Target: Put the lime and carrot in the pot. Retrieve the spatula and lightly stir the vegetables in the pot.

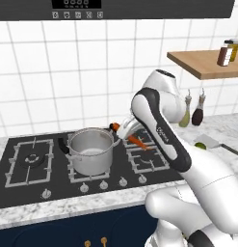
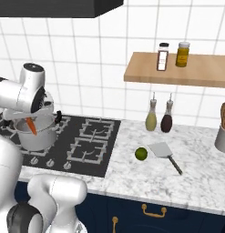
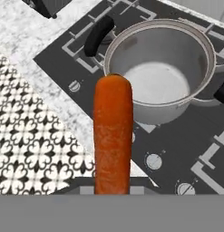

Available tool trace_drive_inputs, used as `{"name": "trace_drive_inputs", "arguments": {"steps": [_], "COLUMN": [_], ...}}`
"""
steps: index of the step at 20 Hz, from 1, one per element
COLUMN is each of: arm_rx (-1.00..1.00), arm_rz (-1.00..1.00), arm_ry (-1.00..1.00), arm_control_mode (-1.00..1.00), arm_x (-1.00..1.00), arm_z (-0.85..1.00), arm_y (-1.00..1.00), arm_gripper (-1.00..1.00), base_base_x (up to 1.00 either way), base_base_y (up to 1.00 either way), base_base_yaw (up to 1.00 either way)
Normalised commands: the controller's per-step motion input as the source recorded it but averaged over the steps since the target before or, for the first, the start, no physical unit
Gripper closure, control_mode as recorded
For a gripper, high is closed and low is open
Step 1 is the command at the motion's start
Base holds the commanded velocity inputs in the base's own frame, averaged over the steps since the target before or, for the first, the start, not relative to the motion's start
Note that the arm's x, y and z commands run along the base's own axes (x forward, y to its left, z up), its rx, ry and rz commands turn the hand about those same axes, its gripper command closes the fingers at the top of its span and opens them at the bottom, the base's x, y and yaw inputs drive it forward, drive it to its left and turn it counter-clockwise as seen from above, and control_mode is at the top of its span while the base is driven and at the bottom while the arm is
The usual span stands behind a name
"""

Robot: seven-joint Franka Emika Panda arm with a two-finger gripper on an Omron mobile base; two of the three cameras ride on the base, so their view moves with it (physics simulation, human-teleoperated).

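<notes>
In the left base view the carrot (image 1: pixel 131 137) hangs tilted at the centre of the frame, just right of the pot (image 1: pixel 91 150) and above the stove (image 1: pixel 24 166), clasped by the pincer (image 1: pixel 121 129) at its upper end. The hand view shows the carrot (image 3: pixel 113 136) rising from the bottom centre of the frame, its tip reaching the near rim of the steel pot (image 3: pixel 177 63) in the upper right; the inside of the pot is bare. In the right base view the lime (image 2: pixel 141 153) lies on the marble bench (image 2: pixel 177 182) at centre frame, just left of the spatula (image 2: pixel 163 154), whose grey blade is near it and whose dark handle points toward the lower right.
</notes>
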Motion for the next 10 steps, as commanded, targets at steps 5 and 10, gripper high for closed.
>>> {"name": "trace_drive_inputs", "arguments": {"steps": [5, 10], "arm_rx": [0.19, 0.09], "arm_rz": [0.04, 0.0], "arm_ry": [-0.19, -0.09], "arm_control_mode": [-1.0, -1.0], "arm_x": [0.37, 0.39], "arm_z": [-0.05, -0.02], "arm_y": [0.48, 0.25], "arm_gripper": [1.0, 1.0], "base_base_x": [0.0, 0.0], "base_base_y": [0.0, 0.0], "base_base_yaw": [0.0, 0.0]}}
